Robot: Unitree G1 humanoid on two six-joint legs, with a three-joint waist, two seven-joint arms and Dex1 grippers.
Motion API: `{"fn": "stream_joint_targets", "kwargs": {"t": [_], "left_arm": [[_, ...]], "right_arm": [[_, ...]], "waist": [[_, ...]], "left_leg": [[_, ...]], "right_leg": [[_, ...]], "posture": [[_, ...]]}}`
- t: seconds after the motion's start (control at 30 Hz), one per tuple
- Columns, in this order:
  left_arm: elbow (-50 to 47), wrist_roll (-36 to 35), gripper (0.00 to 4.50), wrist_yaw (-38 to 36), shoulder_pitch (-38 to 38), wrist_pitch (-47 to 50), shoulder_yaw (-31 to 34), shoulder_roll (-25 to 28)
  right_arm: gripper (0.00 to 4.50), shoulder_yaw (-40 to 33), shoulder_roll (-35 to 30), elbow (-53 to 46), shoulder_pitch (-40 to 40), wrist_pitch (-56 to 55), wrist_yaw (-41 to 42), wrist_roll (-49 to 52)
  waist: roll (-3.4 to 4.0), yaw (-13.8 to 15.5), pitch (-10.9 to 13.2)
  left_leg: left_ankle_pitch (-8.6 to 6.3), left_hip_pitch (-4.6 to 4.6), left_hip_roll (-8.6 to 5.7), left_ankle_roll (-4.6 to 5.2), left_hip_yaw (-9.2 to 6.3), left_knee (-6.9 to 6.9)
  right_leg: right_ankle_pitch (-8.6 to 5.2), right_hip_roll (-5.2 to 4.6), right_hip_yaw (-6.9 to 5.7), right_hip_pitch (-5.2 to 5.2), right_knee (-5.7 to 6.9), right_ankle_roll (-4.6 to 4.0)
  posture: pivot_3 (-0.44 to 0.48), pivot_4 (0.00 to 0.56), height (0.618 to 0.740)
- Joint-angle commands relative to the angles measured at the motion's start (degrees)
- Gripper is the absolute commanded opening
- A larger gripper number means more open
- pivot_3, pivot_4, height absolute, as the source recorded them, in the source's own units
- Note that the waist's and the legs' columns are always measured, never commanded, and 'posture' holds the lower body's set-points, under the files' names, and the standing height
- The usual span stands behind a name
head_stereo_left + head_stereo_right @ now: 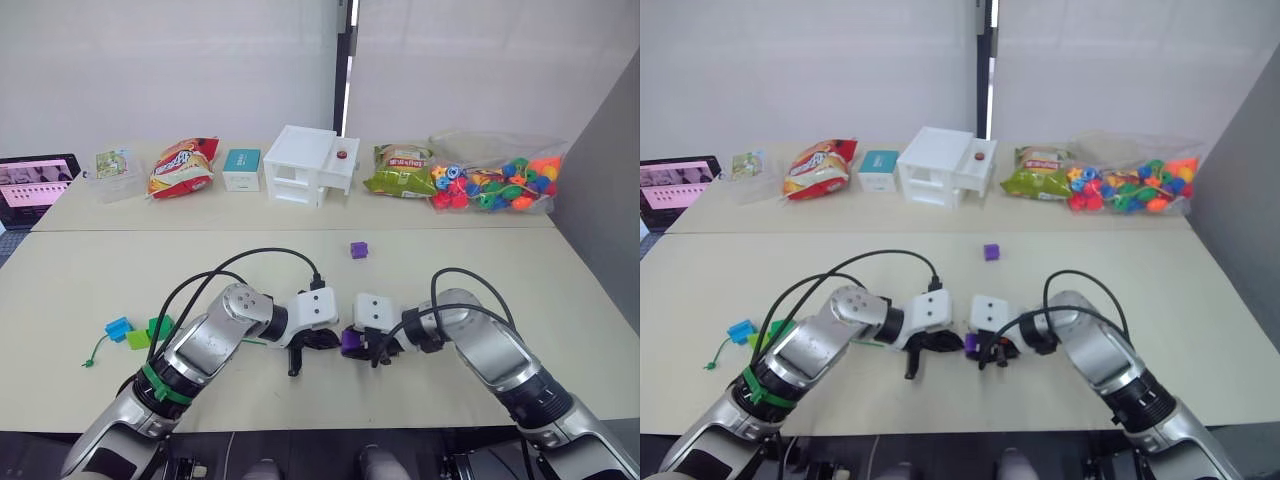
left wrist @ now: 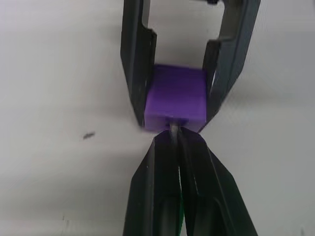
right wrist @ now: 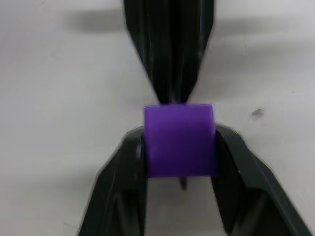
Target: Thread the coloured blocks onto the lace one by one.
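My right gripper (image 1: 356,344) is shut on a purple block (image 3: 179,140), its fingers (image 2: 139,73) clamping two opposite sides. My left gripper (image 2: 176,135) faces it tip to tip, shut on the lace, whose pale tip (image 2: 173,128) touches the block's near face at its hole. The green lace trails left under my left arm to a knotted end (image 1: 92,357). Near that end lie a blue block (image 1: 118,327), a light green block (image 1: 138,339) and a dark green block (image 1: 160,326). A second purple block (image 1: 359,249) sits alone further back on the table.
Along the back of the table stand a white box (image 1: 305,165), two snack bags (image 1: 182,166) (image 1: 400,172), a teal box (image 1: 241,168), a clear container (image 1: 112,172), a clear bag of round beads (image 1: 495,180) and a screen (image 1: 35,185). A grey wall (image 1: 605,200) stands at the right.
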Motion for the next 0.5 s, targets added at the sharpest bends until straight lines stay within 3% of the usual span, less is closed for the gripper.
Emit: {"fn": "stream_joint_targets", "kwargs": {"t": [0.03,0.07,0.2,0.33,0.5], "left_arm": [[-2.26,-3.85,0.0,-0.06,0.02,-4.13,2.48,-2.47],[-2.21,-4.16,0.0,-0.22,0.37,-5.0,3.58,-2.13],[-3.12,-7.46,1.34,-2.11,1.03,-4.83,7.52,-0.79],[-3.69,-8.59,2.68,-4.27,1.75,-7.21,10.24,3.73],[-3.16,-10.21,2.72,-7.04,4.81,-9.15,11.92,9.23]], "right_arm": [[1.19,1.44,1.01,-1.15,0.49,1.05,-1.24,-0.02],[1.19,1.39,0.92,-1.33,0.6,1.16,-1.26,0.0],[1.19,1.19,0.54,-1.86,1.04,1.68,-1.44,0.16],[1.19,1.15,0.12,-1.98,1.42,1.88,-1.86,0.17],[1.19,1.23,-0.28,-2.42,1.7,2.24,-2.38,0.54]], "waist": [[0.0,0.0,0.0],[0.0,0.0,0.0],[0.0,-0.04,0.0],[0.0,-0.37,-0.01],[0.0,-0.26,-0.01]], "left_leg": [[0.0,0.0,0.0,0.0,0.0,0.0],[0.0,0.0,0.0,0.0,0.0,0.0],[0.0,0.01,0.02,0.0,-0.01,0.0],[0.0,0.05,0.02,0.0,0.0,-0.03],[0.0,0.06,0.04,0.0,-0.01,-0.04]], "right_leg": [[0.0,0.0,0.0,0.0,0.01,0.0],[0.0,0.0,0.0,0.0,0.01,0.0],[0.0,0.01,-0.01,-0.02,0.02,0.0],[0.0,0.01,0.01,0.0,0.01,0.0],[0.0,0.02,0.0,0.0,0.0,0.0]], "posture": [[0.0,0.15,0.74],[0.0,0.15,0.74],[0.0,0.15,0.74],[0.0,0.15,0.74],[0.0,0.15,0.74]]}}
